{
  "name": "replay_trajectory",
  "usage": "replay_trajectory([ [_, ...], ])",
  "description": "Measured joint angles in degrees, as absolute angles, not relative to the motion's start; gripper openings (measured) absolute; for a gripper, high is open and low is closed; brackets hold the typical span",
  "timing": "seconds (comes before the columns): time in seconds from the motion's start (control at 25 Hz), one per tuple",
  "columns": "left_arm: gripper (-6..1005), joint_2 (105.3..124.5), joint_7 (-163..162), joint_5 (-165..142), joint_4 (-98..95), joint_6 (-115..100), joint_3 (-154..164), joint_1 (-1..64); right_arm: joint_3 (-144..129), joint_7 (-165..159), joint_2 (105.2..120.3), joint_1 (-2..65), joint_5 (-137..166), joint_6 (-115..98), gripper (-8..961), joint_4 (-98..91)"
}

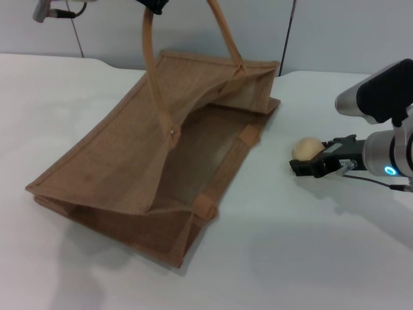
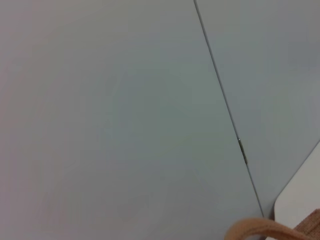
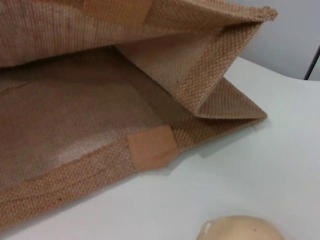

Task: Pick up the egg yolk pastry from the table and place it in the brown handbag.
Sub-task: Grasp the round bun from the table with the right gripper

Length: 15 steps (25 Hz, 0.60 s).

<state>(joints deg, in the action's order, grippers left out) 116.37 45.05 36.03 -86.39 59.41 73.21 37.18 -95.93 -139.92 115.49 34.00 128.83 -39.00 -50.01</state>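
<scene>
The brown handbag [image 1: 155, 174] lies on its side on the white table [image 1: 310, 258], with its mouth facing right. One arched handle [image 1: 148, 64] is pulled up to my left gripper [image 1: 155, 5] at the top edge, which lifts the bag's upper side open. The egg yolk pastry [image 1: 306, 148] sits on the table just right of the bag's mouth. My right gripper [image 1: 308, 165] is right at the pastry, low over the table. In the right wrist view the pastry [image 3: 240, 229] is at the picture's edge, with the bag's open inside [image 3: 85, 105] beyond it.
A grey wall [image 2: 125, 110] stands behind the table. A bit of the handle [image 2: 260, 231] shows in the left wrist view. White tabletop lies in front of the bag and to its right.
</scene>
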Motion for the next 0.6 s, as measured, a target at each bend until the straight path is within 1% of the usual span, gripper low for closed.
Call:
replay_trajectory([
  [0.44,119,116.37,45.10,36.04,-86.39,59.41,73.21,37.26,-94.43,-139.79,115.50,34.65,128.76,-39.96,683,-50.63],
  [0.6,119,116.36,45.14,36.04,-86.39,59.41,73.21,37.19,-94.15,-139.76,115.38,35.21,128.79,-40.87,653,-53.58],
])
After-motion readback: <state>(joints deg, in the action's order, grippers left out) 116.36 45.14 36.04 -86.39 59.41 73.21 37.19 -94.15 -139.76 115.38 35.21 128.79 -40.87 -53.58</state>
